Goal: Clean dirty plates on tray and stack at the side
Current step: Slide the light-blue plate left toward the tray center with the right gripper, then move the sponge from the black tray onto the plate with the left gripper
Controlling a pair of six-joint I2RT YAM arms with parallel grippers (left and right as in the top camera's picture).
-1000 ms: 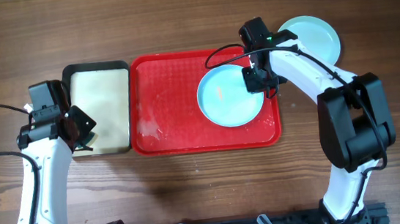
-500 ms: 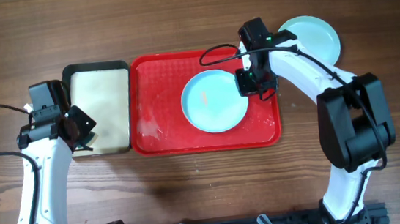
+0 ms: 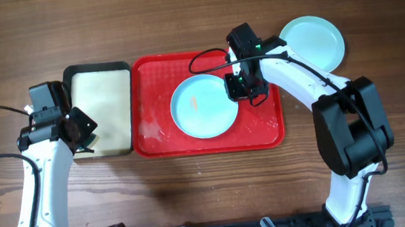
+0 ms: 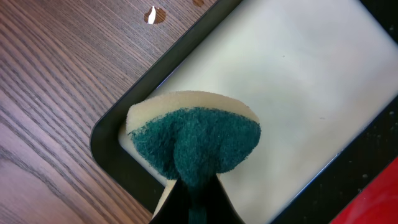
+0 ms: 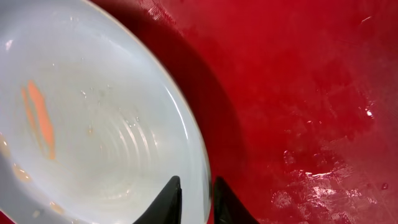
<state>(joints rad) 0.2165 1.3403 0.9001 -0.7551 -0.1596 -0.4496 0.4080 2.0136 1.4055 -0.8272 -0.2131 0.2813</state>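
A pale blue plate (image 3: 200, 105) with an orange smear lies over the middle of the red tray (image 3: 158, 129). My right gripper (image 3: 235, 88) is slightly open around the plate's right rim; in the right wrist view its fingers (image 5: 194, 200) straddle the edge of the plate (image 5: 93, 130) above the tray floor (image 5: 298, 93). A second pale blue plate (image 3: 314, 39) rests on the table right of the tray. My left gripper (image 3: 78, 133) is shut on a green-and-cream sponge (image 4: 196, 140) over the cream tray's near left corner. No white plate is in view.
The black-rimmed cream tray (image 3: 101, 101) sits against the red tray's left side. Wet patches and crumbs mark the red tray's floor near its lower left (image 3: 151, 133). Bare wooden table surrounds both trays.
My right gripper has dragged the smeared blue plate leftward from the tray's right end to its middle. The left arm and sponge have not moved.
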